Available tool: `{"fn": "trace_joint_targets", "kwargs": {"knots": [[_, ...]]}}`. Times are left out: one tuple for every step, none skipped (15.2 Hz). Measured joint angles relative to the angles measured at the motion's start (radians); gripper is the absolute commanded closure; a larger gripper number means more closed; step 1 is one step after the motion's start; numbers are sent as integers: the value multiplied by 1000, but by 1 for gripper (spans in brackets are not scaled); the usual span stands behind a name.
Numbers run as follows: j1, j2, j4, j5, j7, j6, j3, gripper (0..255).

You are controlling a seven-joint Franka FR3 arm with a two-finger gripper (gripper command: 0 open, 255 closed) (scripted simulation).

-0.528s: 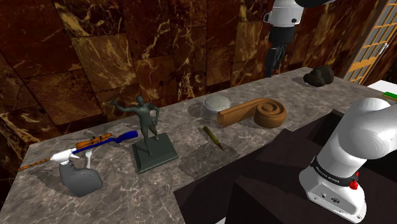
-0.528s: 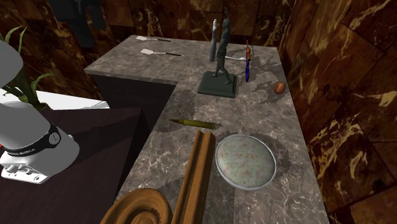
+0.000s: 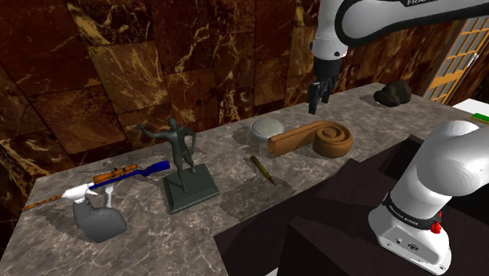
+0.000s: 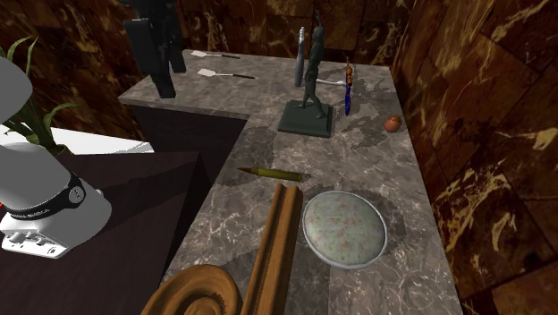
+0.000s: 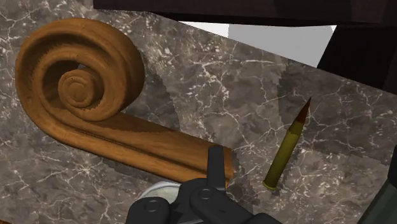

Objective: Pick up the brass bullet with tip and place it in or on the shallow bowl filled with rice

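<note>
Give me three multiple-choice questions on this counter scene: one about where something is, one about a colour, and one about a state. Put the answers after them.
1. Where does the bullet lie?
A. On the counter, between the statue and the scroll
B. On the statue's base
C. On top of the scroll

2. What colour is the scroll?
A. Blue
B. Brown
C. White

3. How does the statue stand?
A. Tipped on its side
B. Upside down
C. Upright on its base

Answers:
1 A, bare marble shows all round the bullet.
2 B, the scroll is brown in all three views.
3 C, the figure rises straight from its flat base.
</note>
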Motion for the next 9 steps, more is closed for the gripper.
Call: {"fn": "trace_joint_targets", "kwargs": {"knots": [[1,25,-20,5,26,44,17,0],[-1,56,-28,7,52,84,34,0],[-1,80,-40,10,78,122,50,0],[-3,101,-54,10,101,158,64,0],[-4,128,-56,10,128,189,79,0],[-4,156,-64,11,158,225,98,0],[-6,185,-71,9,185,260,113,0],[-8,218,-74,7,216,296,132,0],[-12,255,-68,1,248,328,149,0]]}}
